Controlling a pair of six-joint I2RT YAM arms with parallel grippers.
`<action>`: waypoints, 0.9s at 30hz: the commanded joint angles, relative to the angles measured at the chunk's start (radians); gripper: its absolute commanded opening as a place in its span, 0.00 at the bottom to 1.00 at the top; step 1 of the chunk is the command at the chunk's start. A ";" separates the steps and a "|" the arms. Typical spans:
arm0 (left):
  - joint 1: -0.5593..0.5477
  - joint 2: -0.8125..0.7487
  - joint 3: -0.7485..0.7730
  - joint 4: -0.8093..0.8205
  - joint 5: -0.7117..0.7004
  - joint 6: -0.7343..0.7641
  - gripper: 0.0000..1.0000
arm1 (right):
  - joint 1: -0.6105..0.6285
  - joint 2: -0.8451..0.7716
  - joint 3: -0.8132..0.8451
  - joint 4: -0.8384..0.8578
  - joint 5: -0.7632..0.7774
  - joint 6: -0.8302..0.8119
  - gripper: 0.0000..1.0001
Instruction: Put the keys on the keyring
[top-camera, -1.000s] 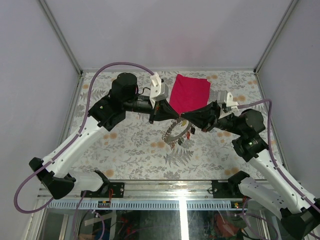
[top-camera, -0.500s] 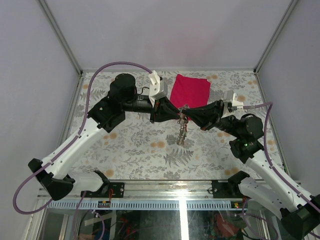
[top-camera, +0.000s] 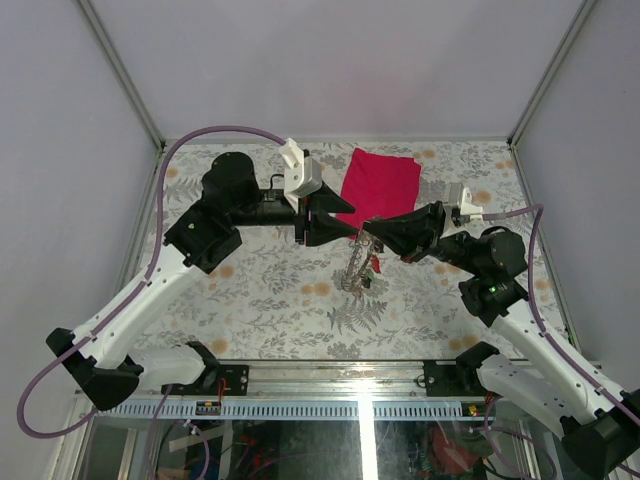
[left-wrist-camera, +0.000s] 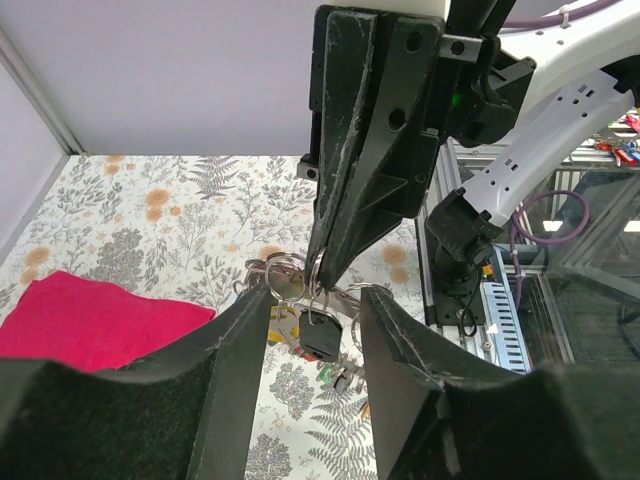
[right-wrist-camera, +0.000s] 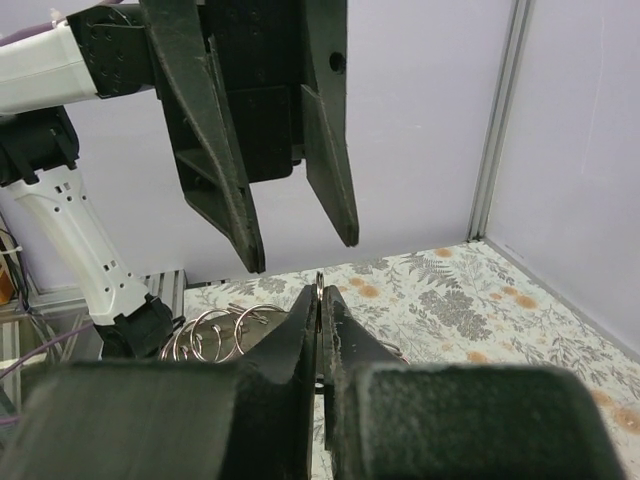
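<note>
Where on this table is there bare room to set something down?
Barest is the near middle of the table, on the arm-base side of the hanging keyring. The far right corner beside the red cloth is free too. The centre is crowded: left gripper and right gripper meet there.

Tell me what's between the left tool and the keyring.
Nothing but air. In the right wrist view the open left tool stands clear of the keyring, which the right tool pinches.

The whole table (top-camera: 260, 300) is overlooked from high above the keyring (top-camera: 355, 266). The keyring is framed closely by both wrist cameras from opposite sides, the left tool (right-wrist-camera: 303, 252) and right tool (left-wrist-camera: 322, 275) being shared too.
</note>
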 joint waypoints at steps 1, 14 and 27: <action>-0.004 0.018 -0.009 0.072 0.014 -0.020 0.42 | 0.002 -0.017 0.078 0.093 -0.029 -0.006 0.00; -0.004 0.053 0.006 0.061 0.070 -0.008 0.26 | 0.002 -0.001 0.091 0.123 -0.072 0.027 0.00; -0.005 0.057 0.010 0.083 0.115 -0.021 0.22 | 0.003 0.014 0.095 0.125 -0.082 0.039 0.00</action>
